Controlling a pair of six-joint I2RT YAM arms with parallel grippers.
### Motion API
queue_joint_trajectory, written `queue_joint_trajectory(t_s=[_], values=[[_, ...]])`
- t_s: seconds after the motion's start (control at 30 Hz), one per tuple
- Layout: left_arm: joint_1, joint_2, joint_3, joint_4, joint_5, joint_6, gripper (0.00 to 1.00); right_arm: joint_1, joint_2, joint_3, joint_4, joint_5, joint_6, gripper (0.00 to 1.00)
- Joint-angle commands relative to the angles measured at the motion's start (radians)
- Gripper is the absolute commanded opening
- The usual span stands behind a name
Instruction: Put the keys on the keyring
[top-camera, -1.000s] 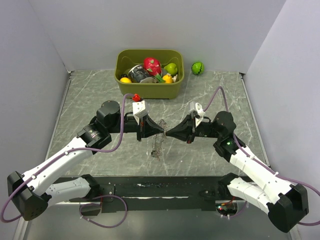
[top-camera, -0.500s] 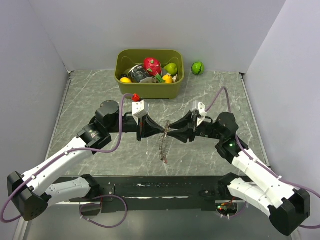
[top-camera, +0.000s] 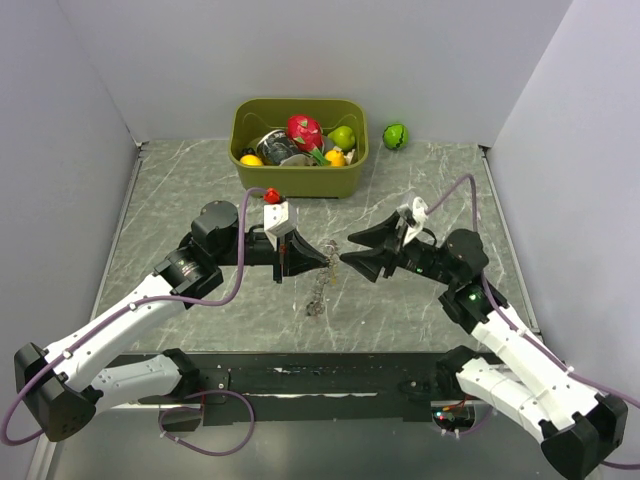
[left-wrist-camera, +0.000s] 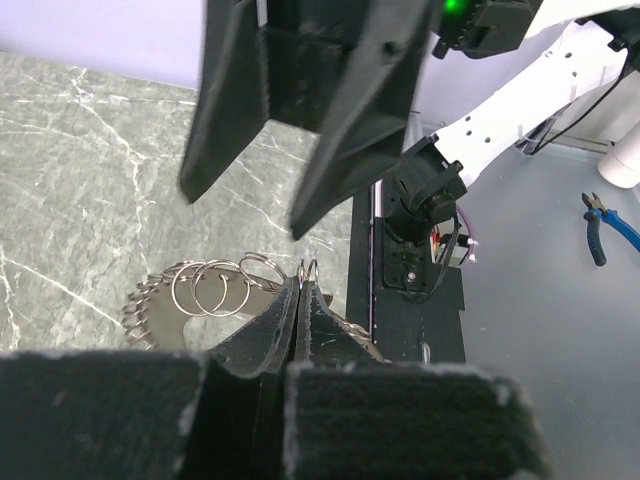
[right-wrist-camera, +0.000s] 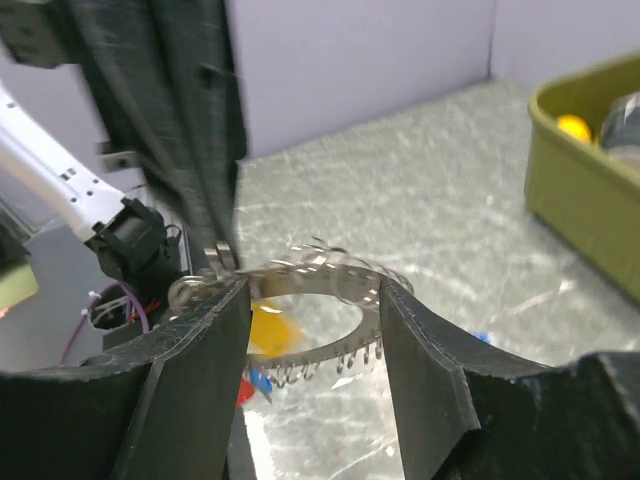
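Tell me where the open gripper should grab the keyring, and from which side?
Probably the rim of the keyring, a little below where the shut left gripper pinches its top, coming in from the side where the right gripper already is. The ring hangs free there, and its thin rim would fit between the open jaws. The left gripper blocks the other side.

A robotics lab cell: plain partition walls (top-camera: 300, 50) enclose a marble-patterned table (top-camera: 180, 190).
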Motion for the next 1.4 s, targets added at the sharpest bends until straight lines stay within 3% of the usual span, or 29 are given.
queue_joint_trajectory(t_s=[0.0,0.23,0.47,0.83,1.1,1.37], values=[[-0.004,-0.037,0.022,0.055,0.013,0.018,0.01,-0.015,0.042,0.079,-0.064,0.05,0.07,0.61],[-0.004,-0.037,0.016,0.065,0.012,0.016,0.01,-0.043,0.072,0.114,-0.106,0.05,0.115,0.6],[-0.005,-0.028,0.028,0.036,0.009,0.036,0.01,-0.125,0.077,0.091,-0.038,-0.079,0.23,0.59],[-0.005,-0.037,0.019,0.033,-0.019,0.055,0.01,-0.168,0.164,0.151,-0.06,-0.246,0.276,0.58],[-0.005,-0.033,0.031,0.012,-0.022,0.069,0.01,-0.17,0.183,0.157,-0.067,-0.295,0.274,0.72],[-0.005,-0.023,0.03,0.022,-0.027,0.069,0.01,-0.173,0.189,0.163,-0.066,-0.329,0.299,0.64]])
